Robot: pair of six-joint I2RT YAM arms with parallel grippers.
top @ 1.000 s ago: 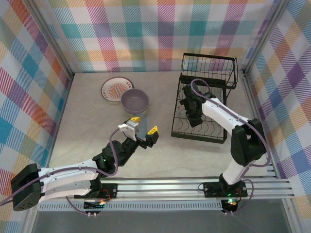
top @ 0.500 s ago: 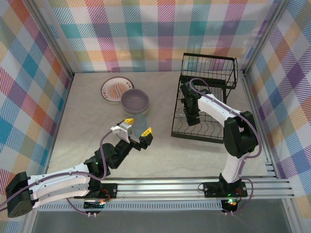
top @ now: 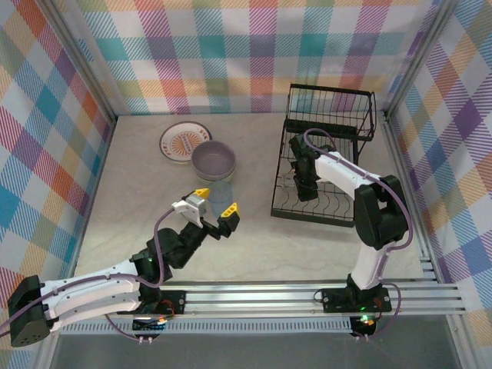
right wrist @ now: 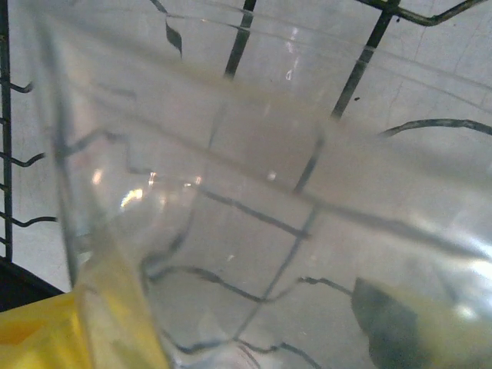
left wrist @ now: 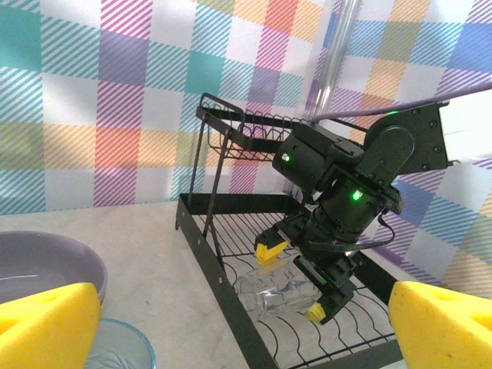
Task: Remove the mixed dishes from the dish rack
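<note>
Left arm (top: pixel 100 286) ran from the bottom left toward frame centre in the top view. left gripper (top: pixel 216 201) sat just left of centre with its yellow fingertips (left wrist: pixel 46 323) spread wide, gripping nothing.

bluish tumbler (top: pixel 223 192) stood upright on the table (top: pixel 138 207) just above that gripper. In the left wrist view its rim (left wrist: pixel 115 350) sat at the bottom edge beside the left-hand finger.

lavender bowl (top: pixel 213 160) was directly above the tumbler, upright and right beside it.

dish rack (top: pixel 323 213) took up the right of centre. clear glass (left wrist: pixel 277 296) lay on its side in the slotted lower tray, near the tray's left rail.

right gripper (left wrist: pixel 292 281) was down in the tray with one yellow finger on each side of the glass. In the right wrist view the glass wall (right wrist: pixel 269 192) was right up against the lens, with a yellow finger (right wrist: pixel 46 338) at the lower left. Couldn't tell if the fingers were actually pinching it or only straddling it.

sunburst plate (top: pixel 181 139) lay flat at the upper left of centre, beside the bowl. Contact between them was unclear.

The rack's upper basket (top: pixel 330 96) sat at the upper right, against the plaid back wall (top: pixel 231 54).
</note>
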